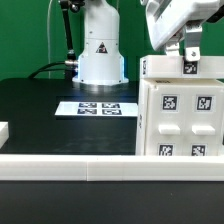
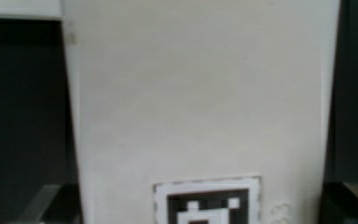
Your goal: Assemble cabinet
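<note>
The cabinet is a big white box with black-and-white tags on its front, standing at the exterior view's right on the black table. My gripper comes down onto its top edge, one finger on either side of a tagged top part. In the wrist view a white panel of the cabinet fills the whole space between my dark fingers, with a square tag close to the gripper. The jaws sit against both sides of that panel.
The marker board lies flat mid-table in front of the robot's white base. A long white rail runs along the table's near edge. A small white piece pokes in at the exterior view's left edge.
</note>
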Robot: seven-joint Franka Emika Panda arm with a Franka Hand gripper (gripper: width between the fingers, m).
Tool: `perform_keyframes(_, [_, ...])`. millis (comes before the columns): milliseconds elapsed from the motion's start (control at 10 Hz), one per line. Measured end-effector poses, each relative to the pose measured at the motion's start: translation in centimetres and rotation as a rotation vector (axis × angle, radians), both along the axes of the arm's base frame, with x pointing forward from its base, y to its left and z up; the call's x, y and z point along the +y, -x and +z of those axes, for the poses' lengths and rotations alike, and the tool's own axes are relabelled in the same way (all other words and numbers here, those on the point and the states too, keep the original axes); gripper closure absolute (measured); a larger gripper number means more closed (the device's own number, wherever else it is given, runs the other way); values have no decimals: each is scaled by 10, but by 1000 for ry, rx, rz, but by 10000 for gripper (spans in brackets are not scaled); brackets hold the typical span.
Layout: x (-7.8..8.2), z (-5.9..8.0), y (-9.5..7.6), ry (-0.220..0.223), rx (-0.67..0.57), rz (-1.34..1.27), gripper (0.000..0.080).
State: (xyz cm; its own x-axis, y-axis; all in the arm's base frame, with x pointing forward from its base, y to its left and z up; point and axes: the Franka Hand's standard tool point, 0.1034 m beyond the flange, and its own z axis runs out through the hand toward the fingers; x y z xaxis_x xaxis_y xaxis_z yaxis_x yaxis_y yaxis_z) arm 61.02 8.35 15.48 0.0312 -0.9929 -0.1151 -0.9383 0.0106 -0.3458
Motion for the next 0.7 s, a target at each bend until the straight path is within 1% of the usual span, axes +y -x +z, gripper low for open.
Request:
perform_keyframes(200, [1,0,1,-77,18,-169,239])
perform_keyframes(300, [1,-1,0,-130,35,-302,239])
perform_keyframes(400, [0,-1,0,-153,40,-359,239])
perform_keyframes(600, [0,-1,0,-168,43,-380,239])
perform_keyframes(700, [1,-1,0,-163,40,-365,239])
